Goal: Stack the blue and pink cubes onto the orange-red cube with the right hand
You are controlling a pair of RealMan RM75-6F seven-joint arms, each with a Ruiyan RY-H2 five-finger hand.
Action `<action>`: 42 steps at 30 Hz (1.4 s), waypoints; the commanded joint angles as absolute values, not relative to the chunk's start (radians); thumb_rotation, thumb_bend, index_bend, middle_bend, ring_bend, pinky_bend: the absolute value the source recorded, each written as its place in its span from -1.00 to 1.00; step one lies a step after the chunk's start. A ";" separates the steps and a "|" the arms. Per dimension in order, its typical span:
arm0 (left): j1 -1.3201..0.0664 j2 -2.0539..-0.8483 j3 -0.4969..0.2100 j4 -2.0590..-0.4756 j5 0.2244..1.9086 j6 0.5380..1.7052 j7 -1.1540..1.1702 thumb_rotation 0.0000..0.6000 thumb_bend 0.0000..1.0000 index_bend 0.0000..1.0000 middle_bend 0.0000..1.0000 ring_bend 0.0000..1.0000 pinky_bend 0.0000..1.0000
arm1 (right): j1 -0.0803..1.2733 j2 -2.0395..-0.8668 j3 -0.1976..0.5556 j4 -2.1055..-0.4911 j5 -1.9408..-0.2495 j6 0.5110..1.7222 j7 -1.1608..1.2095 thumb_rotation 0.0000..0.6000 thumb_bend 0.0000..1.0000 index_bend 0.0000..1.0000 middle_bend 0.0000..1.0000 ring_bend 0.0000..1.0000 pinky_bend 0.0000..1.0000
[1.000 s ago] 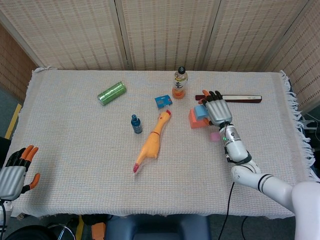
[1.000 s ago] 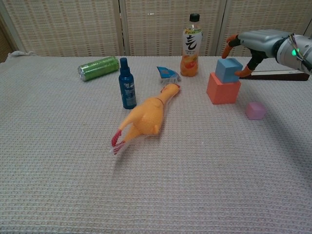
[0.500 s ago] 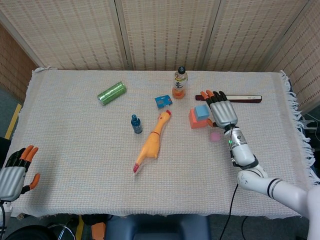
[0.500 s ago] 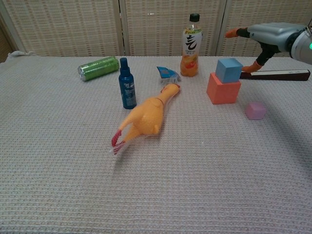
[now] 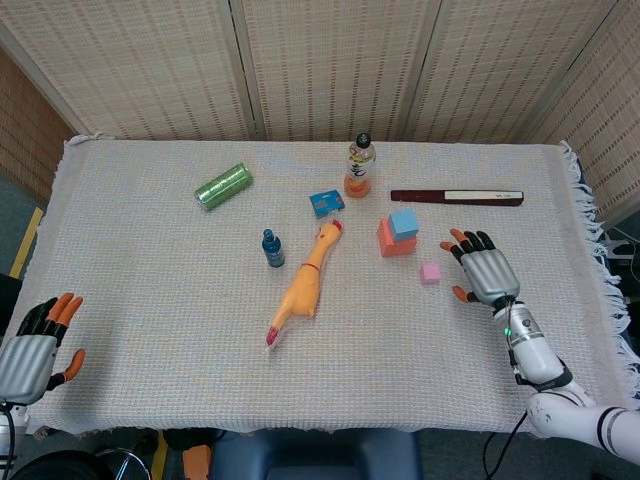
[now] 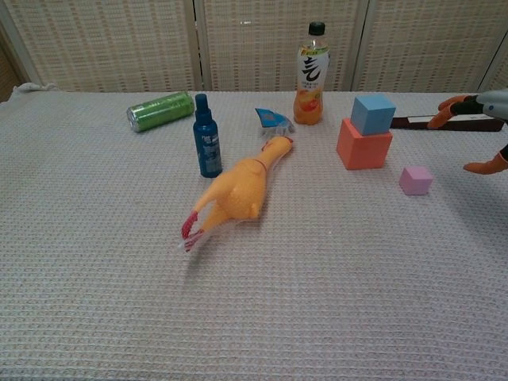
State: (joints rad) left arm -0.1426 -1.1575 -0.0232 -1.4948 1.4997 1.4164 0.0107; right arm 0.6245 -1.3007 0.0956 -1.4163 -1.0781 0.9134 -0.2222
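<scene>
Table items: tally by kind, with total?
Cubes: 3 – blue cube, orange-red cube, pink cube
Bottles: 2 – orange drink bottle, small blue bottle
Green can: 1
Rubber chicken: 1
Blue packet: 1
Dark red box: 1
Total: 9

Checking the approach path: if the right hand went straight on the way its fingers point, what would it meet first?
Probably nothing at first: the right hand points up-table and slightly left, passing right of the pink cube. The dark bar lies further along that line, though height is unclear.
</scene>
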 commanded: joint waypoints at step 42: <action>-0.147 -1.150 -0.022 -1.489 1.482 1.393 -0.005 1.00 -0.13 -1.00 -1.00 -1.00 -0.83 | 0.645 -1.474 0.178 -1.220 -1.128 0.882 -0.143 1.00 -0.55 -0.03 -1.00 -1.00 -1.00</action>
